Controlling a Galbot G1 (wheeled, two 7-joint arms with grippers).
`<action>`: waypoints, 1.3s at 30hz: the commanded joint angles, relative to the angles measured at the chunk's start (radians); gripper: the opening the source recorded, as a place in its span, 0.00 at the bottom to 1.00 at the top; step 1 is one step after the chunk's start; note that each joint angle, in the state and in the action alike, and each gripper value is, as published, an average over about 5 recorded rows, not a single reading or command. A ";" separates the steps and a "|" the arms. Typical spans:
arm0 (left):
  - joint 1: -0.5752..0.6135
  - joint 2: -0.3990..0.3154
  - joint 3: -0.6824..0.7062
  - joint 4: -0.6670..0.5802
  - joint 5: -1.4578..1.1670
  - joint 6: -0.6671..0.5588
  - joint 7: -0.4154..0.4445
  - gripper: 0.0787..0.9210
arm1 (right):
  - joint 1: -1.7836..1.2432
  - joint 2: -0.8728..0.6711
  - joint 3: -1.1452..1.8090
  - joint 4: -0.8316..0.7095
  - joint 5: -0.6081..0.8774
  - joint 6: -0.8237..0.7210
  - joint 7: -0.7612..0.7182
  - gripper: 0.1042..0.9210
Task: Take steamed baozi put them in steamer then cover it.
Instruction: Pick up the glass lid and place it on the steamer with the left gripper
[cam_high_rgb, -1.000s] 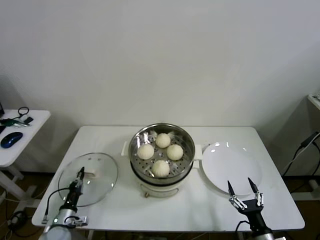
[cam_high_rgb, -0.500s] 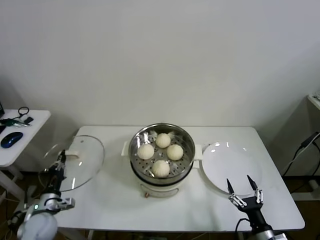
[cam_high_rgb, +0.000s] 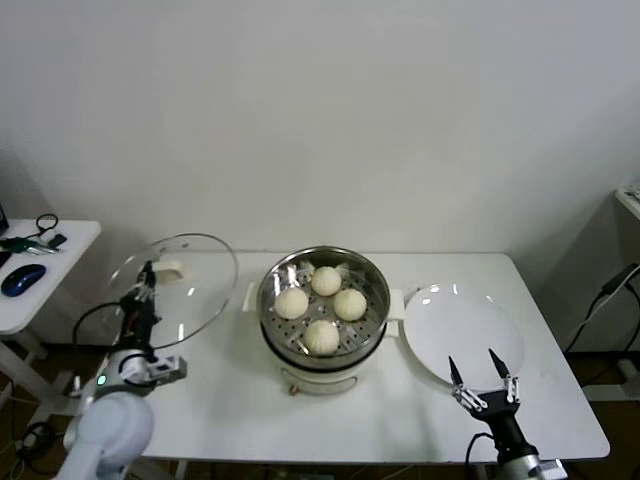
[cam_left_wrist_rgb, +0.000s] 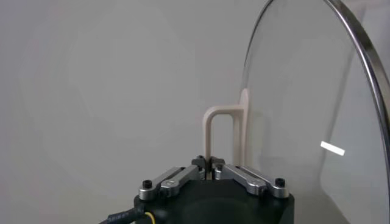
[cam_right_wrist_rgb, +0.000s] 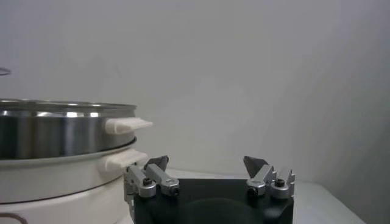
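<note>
Four cream-white baozi (cam_high_rgb: 322, 335) lie in the shiny steel steamer (cam_high_rgb: 372, 322) on its white pot base at the table's middle. My left gripper (cam_high_rgb: 146, 282) is shut on the cream handle (cam_left_wrist_rgb: 218, 134) of the clear glass cover (cam_high_rgb: 195, 290) and holds it tilted in the air, left of the steamer. The cover's metal rim (cam_left_wrist_rgb: 365, 67) stands upright in the left wrist view. My right gripper (cam_high_rgb: 480, 368) is open and empty near the table's front right, over the plate's near edge. The steamer also shows in the right wrist view (cam_right_wrist_rgb: 55, 128).
A flat white round plate (cam_high_rgb: 455, 330) lies right of the steamer. A small side table (cam_high_rgb: 50, 275) with a blue mouse (cam_high_rgb: 22, 279) and cables stands at the far left. The white table (cam_high_rgb: 400, 420) has bare surface in front of the steamer.
My left gripper has lifted the cover off the table's left part and carried it up, tilting it. The right gripper has barely moved.
</note>
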 joint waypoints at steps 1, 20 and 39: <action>-0.062 -0.018 0.159 -0.137 0.090 0.168 0.103 0.06 | 0.002 -0.014 0.002 -0.006 -0.005 -0.028 0.006 0.88; -0.355 -0.270 0.596 0.041 0.400 0.270 0.278 0.06 | -0.028 -0.078 0.033 -0.013 0.086 -0.011 0.009 0.88; -0.293 -0.474 0.668 0.190 0.602 0.252 0.243 0.06 | -0.031 -0.093 0.044 -0.041 0.114 0.034 0.013 0.88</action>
